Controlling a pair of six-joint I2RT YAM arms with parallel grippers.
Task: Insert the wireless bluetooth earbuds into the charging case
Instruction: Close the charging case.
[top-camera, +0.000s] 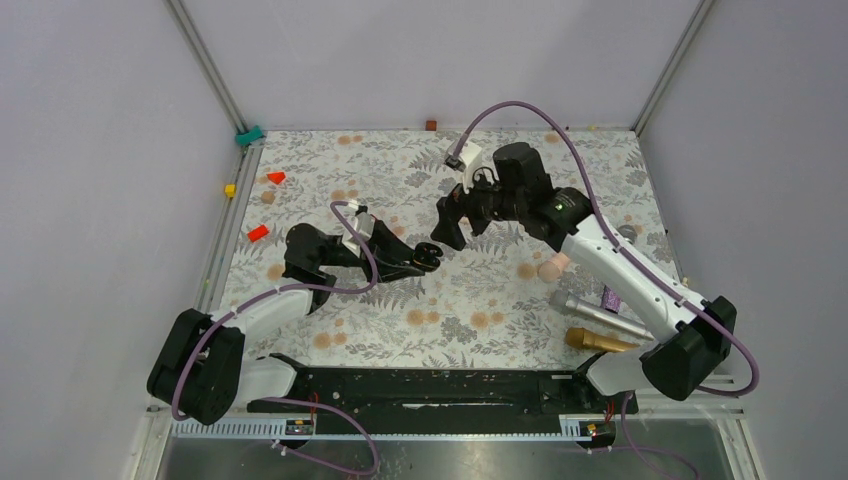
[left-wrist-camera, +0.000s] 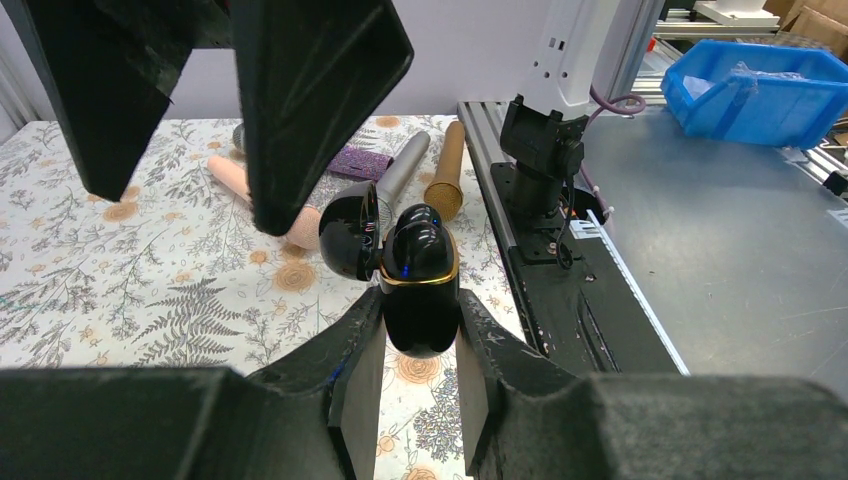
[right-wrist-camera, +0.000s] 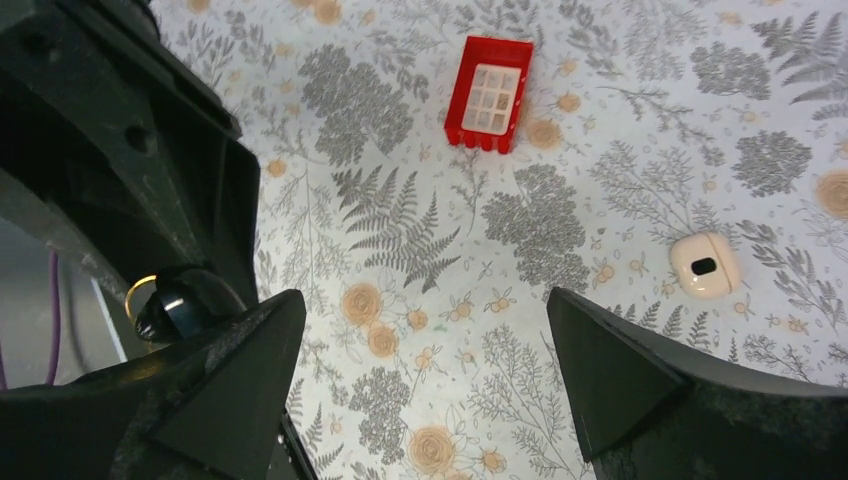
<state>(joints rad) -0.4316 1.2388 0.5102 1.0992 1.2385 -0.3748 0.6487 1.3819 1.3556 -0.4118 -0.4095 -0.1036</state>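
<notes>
1. Near edge: black rail runs between both arm bases. In the left wrist view a metal bench with a blue bin lies off the table.
2. Near right: gold microphone and silver microphone lie side by side. A purple item and a pink round-ended stick sit just beyond them, partly under the right arm.
3. Mid table: left gripper is clenched on the charging case. One finger is on each side of the lower body. The case is upright, with its lid swung open to one side.
4. One glossy black earbud sits in the case's open top, above the gold rim. Where the second one is, cannot tell.
5. Just far-right of the case: right gripper is released, jaws spread wide with nothing between them. Its fingers hang close over the case opening, apart from it. They block part of the pink stick in the left wrist view.
6. On the floral cloth below the right gripper: red box with a white grid inside. A small white rounded item with a dark slot lies well apart from it.
7. Far left: red wedge, yellow cube off the cloth edge, teal piece at the corner.
8. Far edge: small brown cube.
</notes>
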